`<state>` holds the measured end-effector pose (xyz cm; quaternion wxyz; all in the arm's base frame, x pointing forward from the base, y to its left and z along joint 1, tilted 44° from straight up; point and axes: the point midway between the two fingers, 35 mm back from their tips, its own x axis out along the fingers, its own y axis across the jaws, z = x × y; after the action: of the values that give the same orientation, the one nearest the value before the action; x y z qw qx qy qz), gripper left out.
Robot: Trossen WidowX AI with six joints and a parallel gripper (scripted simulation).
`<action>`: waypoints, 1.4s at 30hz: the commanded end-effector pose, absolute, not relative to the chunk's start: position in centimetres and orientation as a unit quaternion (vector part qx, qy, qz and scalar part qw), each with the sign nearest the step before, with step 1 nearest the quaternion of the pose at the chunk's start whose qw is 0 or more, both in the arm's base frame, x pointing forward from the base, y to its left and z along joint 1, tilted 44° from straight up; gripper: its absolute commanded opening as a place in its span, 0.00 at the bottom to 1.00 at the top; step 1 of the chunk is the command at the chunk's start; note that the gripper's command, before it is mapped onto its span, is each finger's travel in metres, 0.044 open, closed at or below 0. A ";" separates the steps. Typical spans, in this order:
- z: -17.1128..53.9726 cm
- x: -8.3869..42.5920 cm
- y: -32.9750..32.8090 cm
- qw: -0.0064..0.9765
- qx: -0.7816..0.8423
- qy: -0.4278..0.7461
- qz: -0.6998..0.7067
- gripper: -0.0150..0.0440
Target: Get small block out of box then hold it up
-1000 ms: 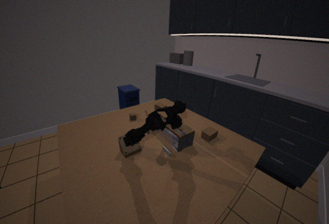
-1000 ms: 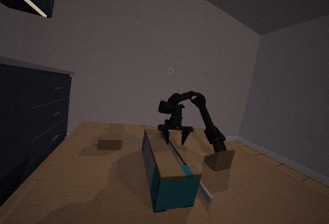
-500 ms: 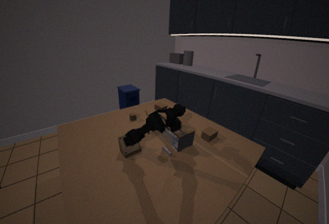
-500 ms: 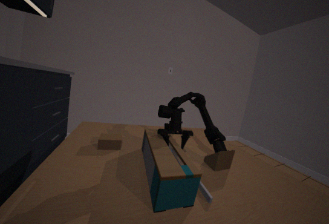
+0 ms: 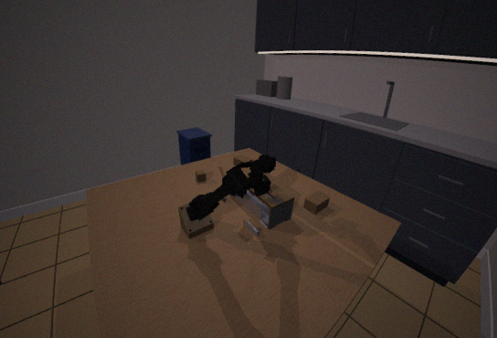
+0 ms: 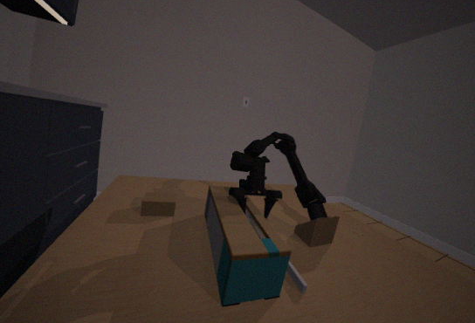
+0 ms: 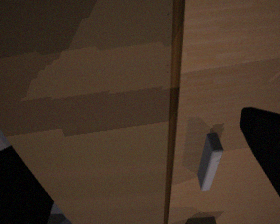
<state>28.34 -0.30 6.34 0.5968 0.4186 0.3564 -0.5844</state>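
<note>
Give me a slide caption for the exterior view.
Open, empty claw lowered at the far end of the long teal-ended box on the table.

You are looking at a brown wooden table (image 5: 137, 239) carrying a long teal-ended box (image 6: 244, 246). A small tan cube (image 5: 316, 202), a grey bar (image 5: 251, 227) and the arm's square base (image 5: 195, 225) are lying on it too.

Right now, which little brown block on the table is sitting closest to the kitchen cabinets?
The brown block to the right of the clear-fronted box, on the cabinet side. The other small block sits across the table, nearer the blue bin.
</note>
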 end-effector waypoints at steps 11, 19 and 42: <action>3.7 28.5 2.2 0.594 0.417 0.359 -0.587 0.93; 2.3 28.6 3.7 0.593 0.418 0.360 -0.587 0.93; 2.5 28.5 3.5 0.593 0.418 0.360 -0.587 0.93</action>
<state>28.46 3.19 2.98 0.5950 0.4185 0.3596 -0.5844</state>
